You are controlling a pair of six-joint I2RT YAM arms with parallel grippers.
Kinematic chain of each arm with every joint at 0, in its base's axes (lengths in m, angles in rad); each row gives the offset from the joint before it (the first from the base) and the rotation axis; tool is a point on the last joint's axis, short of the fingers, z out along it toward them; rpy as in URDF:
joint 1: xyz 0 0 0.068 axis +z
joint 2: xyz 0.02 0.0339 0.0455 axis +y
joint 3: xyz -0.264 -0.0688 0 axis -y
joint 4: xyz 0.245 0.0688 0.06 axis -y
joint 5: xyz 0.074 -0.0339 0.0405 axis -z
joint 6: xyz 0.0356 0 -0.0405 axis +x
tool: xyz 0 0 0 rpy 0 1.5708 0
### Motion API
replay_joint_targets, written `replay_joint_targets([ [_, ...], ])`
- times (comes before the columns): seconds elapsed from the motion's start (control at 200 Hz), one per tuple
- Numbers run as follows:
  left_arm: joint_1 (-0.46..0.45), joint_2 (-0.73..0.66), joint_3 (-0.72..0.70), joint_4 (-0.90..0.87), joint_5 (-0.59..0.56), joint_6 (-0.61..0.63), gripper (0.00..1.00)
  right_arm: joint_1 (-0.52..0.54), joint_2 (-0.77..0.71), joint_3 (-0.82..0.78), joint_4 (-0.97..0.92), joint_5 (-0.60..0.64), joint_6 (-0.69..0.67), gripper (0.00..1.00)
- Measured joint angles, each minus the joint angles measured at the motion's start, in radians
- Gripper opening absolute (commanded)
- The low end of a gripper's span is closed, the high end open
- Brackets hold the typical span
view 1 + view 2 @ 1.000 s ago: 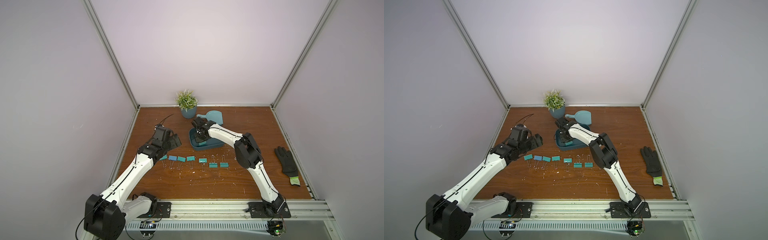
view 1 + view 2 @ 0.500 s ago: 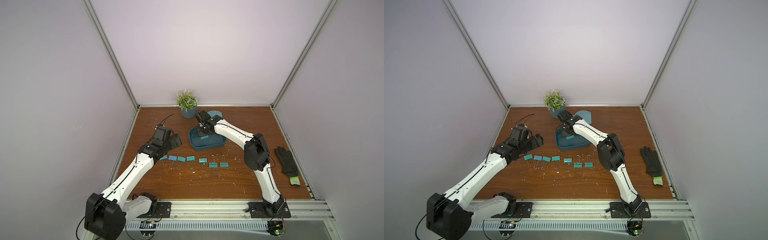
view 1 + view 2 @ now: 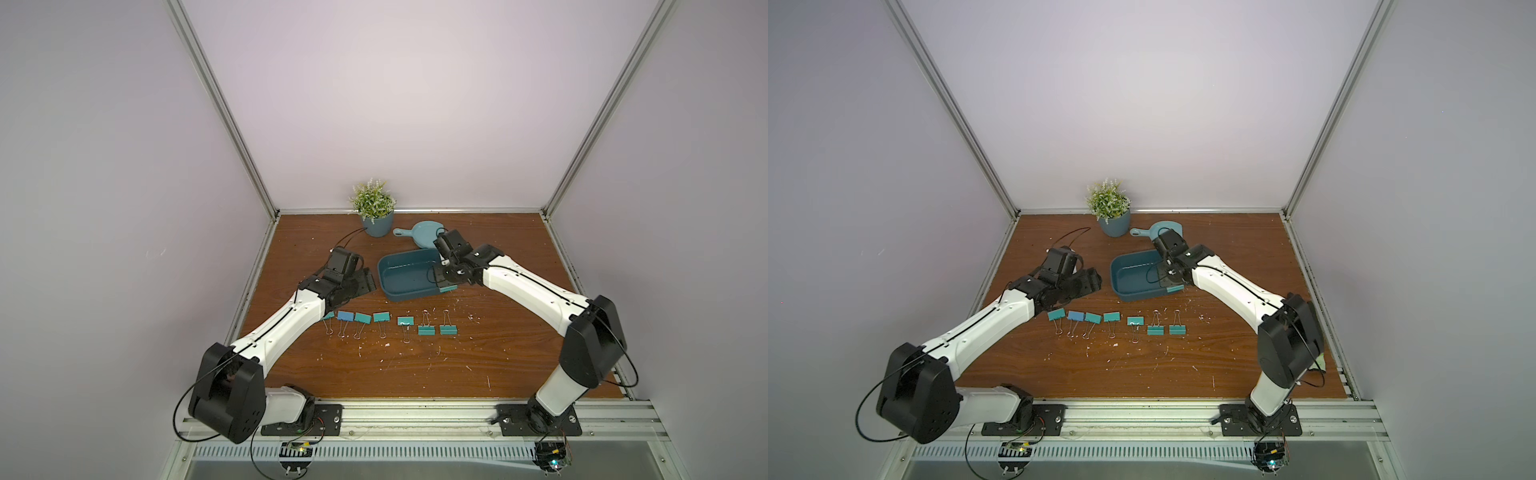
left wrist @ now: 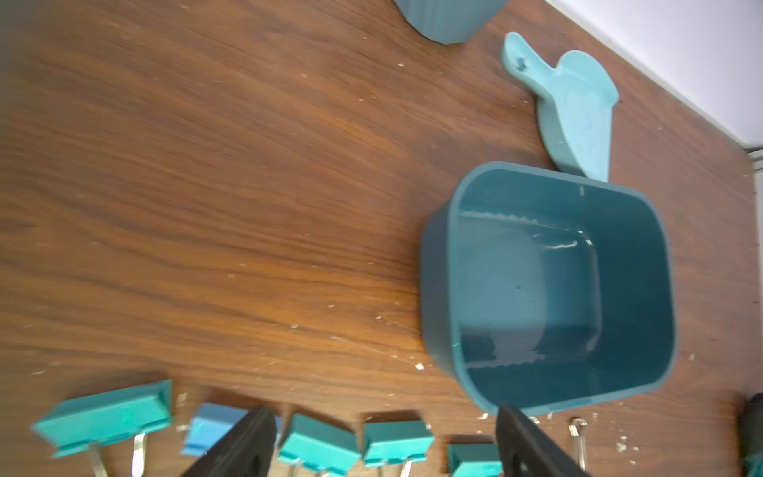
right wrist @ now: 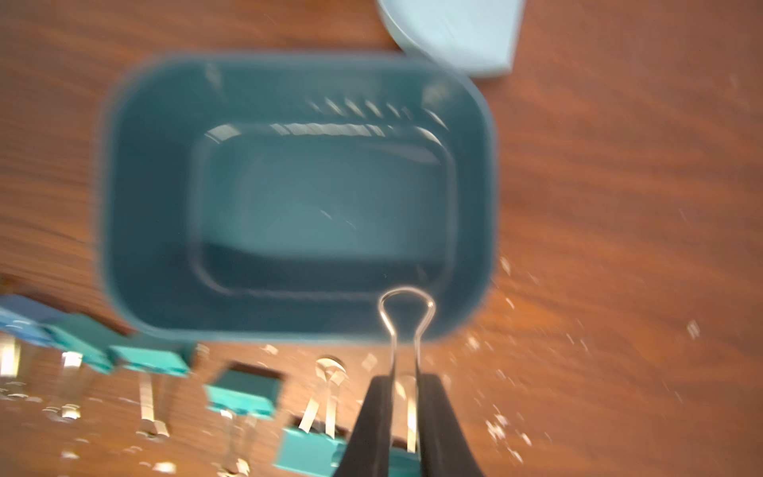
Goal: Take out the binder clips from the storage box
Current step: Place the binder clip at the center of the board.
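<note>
- Right gripper is clamped on the wire handle of one teal binder clip, held over the near right corner of the storage box.
- Seven more binder clips, among them a blue clip, lie in a row on the wooden table, near the box's front wall but apart from it.
- Left gripper hangs just left of the box, jaws spread wide, gripping nothing.
- A pale dustpan sits just beside the box's far corner, behind the right wrist; a potted plant stands by the rear wall.
- White flecks dot the wood; a broad bare stretch runs from the row to the front rail.
</note>
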Motion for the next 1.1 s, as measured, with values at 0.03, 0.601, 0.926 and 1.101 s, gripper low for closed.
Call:
replay_joint_targets([
  [0.03,-0.007,0.02,0.013,0.005,0.006,-0.001,0.82,-0.01,-0.034,-0.055,0.005,0.0,0.006,0.0],
  [0.601,-0.082,0.362,0.233,-0.013,0.044,0.003,0.71,-0.066,-0.152,-0.505,0.237,-0.043,0.035,0.0],
  [0.926,-0.082,0.438,0.3,-0.066,0.039,0.018,0.67,-0.07,-0.104,-0.546,0.335,-0.085,0.031,0.12],
  [1.101,-0.082,0.468,0.345,-0.088,0.027,0.035,0.62,-0.07,-0.115,-0.555,0.354,-0.108,0.03,0.44],
])
